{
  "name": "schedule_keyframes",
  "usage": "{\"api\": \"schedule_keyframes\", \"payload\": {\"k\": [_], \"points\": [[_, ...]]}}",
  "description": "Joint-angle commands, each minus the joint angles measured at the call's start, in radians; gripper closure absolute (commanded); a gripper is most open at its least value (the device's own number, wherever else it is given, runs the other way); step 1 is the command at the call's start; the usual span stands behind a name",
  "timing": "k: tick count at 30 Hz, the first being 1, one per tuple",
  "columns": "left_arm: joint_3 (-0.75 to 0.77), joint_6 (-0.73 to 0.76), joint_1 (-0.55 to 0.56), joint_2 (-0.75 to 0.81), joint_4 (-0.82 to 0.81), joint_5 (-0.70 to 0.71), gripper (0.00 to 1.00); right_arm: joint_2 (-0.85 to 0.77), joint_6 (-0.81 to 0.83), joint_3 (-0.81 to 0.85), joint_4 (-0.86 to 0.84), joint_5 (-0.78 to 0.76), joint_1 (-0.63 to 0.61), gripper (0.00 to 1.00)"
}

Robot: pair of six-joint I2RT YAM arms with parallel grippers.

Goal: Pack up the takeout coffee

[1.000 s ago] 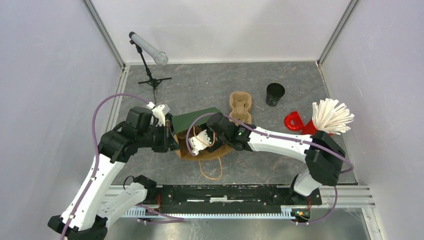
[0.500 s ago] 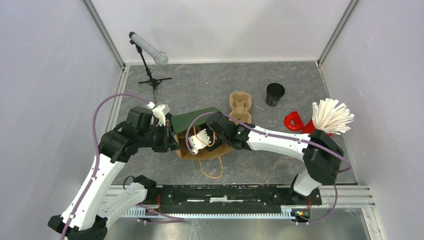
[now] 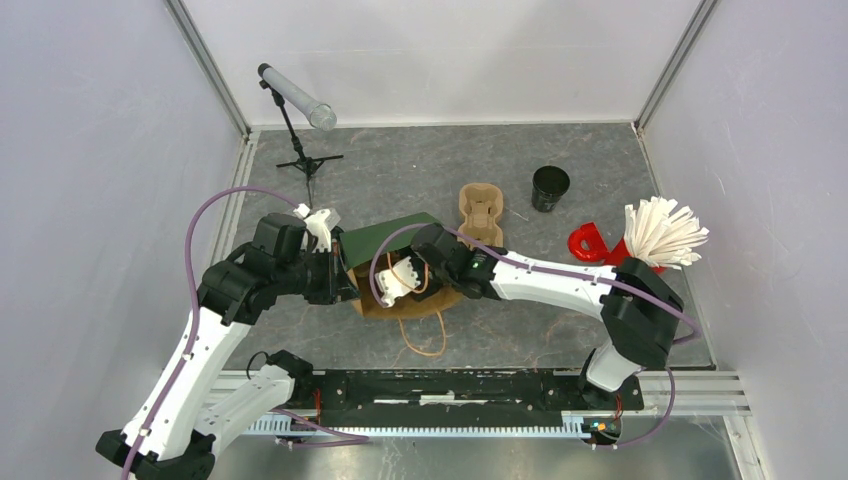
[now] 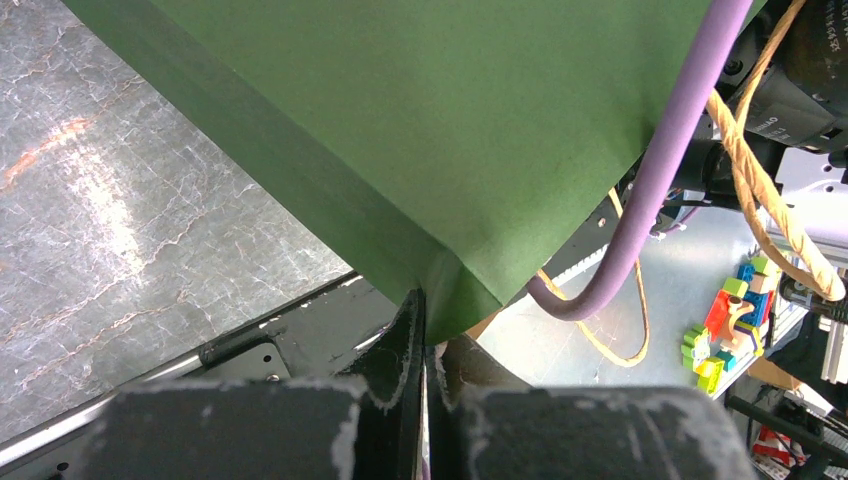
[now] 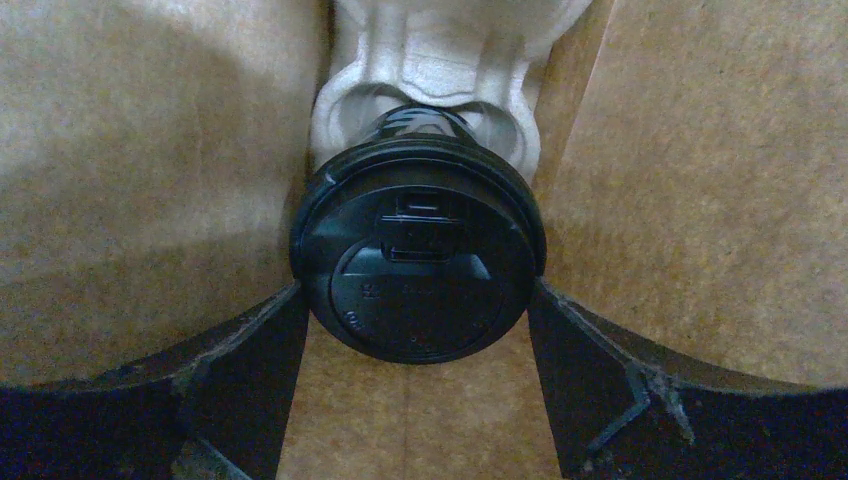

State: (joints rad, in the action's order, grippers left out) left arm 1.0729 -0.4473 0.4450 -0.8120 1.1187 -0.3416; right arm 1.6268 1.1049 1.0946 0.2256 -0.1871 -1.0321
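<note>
Black coffee [image 5: 418,262], glossy sip lid on, meets a pale tray [image 5: 440,40] inside the bag [image 5: 150,150]. Right jaws clamp its lid; left jaws, together, pinch the bag's green edge.

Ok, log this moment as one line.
left pincer: shut on bag edge | right pincer: inside bag, gripping coffee | coffee: at tray, seating unclear
</note>
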Motion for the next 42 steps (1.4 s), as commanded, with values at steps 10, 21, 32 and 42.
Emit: {"api": "schedule_keyframes", "payload": {"k": [10, 21, 32, 42], "points": [[0.001, -0.002, 0.002, 0.002, -0.009, -0.051, 0.98, 0.031, -0.031, 0.010, 0.065, -0.017, 0.022, 0.09], [0.013, -0.008, 0.002, -0.016, -0.013, -0.048, 0.98, -0.046, -0.011, 0.003, 0.074, 0.004, 0.018, 0.05], [0.012, -0.009, 0.001, -0.023, -0.014, -0.046, 0.98, -0.080, -0.029, 0.003, 0.084, 0.038, 0.006, 0.09], [0.012, -0.006, 0.001, -0.025, -0.012, -0.046, 0.98, -0.091, -0.028, -0.004, 0.072, 0.014, 0.003, 0.05]]}}
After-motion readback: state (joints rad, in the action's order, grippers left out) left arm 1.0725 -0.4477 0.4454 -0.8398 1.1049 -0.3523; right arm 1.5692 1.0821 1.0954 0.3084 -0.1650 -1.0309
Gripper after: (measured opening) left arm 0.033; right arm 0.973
